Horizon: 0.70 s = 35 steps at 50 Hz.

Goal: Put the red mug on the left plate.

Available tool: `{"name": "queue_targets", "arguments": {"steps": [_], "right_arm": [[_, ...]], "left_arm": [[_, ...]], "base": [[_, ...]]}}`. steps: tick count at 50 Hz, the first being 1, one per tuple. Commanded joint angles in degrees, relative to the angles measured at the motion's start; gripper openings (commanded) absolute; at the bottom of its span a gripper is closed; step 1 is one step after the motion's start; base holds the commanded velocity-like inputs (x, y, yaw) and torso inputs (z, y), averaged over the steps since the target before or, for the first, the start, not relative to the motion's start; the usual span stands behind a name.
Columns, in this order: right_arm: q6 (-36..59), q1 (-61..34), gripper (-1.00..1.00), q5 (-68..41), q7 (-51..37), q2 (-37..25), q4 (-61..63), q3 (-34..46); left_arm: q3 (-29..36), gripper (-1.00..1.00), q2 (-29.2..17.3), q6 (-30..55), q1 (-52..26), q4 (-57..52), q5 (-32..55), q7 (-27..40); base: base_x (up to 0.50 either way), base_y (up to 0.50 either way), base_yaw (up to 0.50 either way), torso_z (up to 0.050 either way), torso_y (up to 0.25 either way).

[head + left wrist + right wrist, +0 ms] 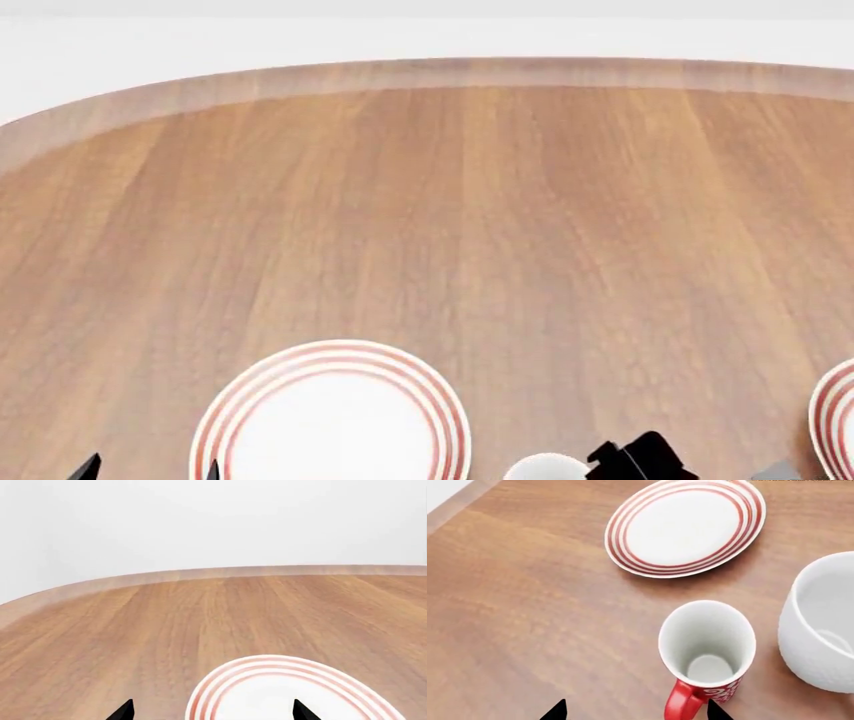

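Where glossy wood spreads, the red mug (707,657) stands cylindrical, white-lined.

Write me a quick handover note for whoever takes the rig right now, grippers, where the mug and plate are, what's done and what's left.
Left gripper: open, empty, hovering at the left plate.
Right gripper: open, empty, above the red mug, fingertips straddling its handle area, not closed.
Red mug: upright on the table, beside the white mug, near the plate but not on it.
Done: approach only.
Left: grasp mug, lift, set it on the left plate.
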State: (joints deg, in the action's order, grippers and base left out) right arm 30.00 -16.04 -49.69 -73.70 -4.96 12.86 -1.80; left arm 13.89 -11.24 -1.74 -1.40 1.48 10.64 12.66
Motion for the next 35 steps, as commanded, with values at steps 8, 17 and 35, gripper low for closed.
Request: {"name": "queue_targets", "arguments": {"steps": [8, 17, 35], "right_arm": [[-0.87, -0.06, 1.00, -0.59, 0.08, -0.93, -0.46, 1.28], [-1.26, -0.66, 1.00, -0.83, -0.40, -1.08, -1.07, 1.46], [-3.11, -1.65, 1.00, -1.36, -1.77, -0.31, -4.24, 1.10]], "left_arm": [[0.49, 1.00, -0.38, -0.13, -0.11, 0.05, 0.39, 0.43], [0.68, 1.00, -0.56, -0.19, -0.21, 0.08, 0.61, 0.63], [1.15, 1.00, -0.95, -0.36, -0.17, -0.07, 0.88, 1.06]], "base": [[0.00, 0.00, 0.00, 0.000, 0.000], [0.00, 0.00, 0.00, 0.000, 0.000], [0.00, 0.00, 0.00, 0.000, 0.000]]}}
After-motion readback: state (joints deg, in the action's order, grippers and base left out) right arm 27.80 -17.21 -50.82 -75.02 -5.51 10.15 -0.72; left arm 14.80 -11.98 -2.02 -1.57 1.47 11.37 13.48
